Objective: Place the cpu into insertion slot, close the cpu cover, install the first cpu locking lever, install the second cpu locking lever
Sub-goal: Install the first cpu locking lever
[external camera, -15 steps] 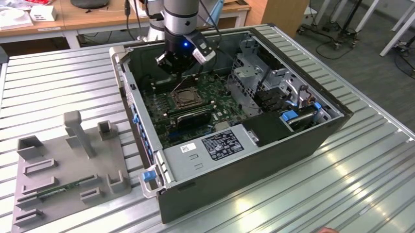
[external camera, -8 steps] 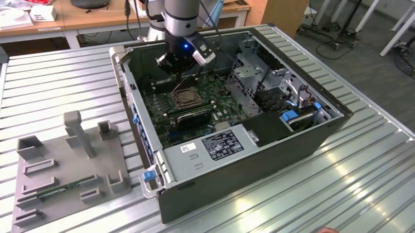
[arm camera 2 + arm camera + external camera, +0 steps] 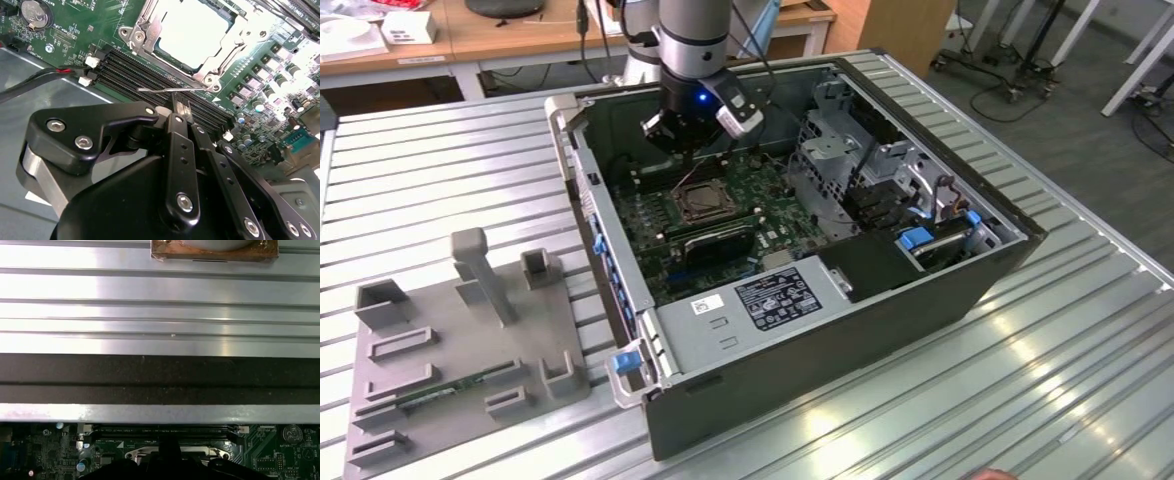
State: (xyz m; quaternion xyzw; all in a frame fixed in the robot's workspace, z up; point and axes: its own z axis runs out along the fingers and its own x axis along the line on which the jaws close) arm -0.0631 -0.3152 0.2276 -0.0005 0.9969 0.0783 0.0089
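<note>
- The claw (image 3: pixel 181 106) is found closed, nothing gripped, its tip just beside a thin locking lever (image 3: pixel 155 90).
- The cpu (image 3: pixel 192 30) is seated in the insertion slot (image 3: pixel 700 200), framed by the cpu cover (image 3: pixel 141 26).

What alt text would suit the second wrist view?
The black pincer sits in the foreground, its tip close to a thin wire locking lever lying over the memory slots. Beyond, the cpu sits under the closed cpu cover.

Bright overhead light — white glare across the cpu (image 3: pixel 192 35)
</note>
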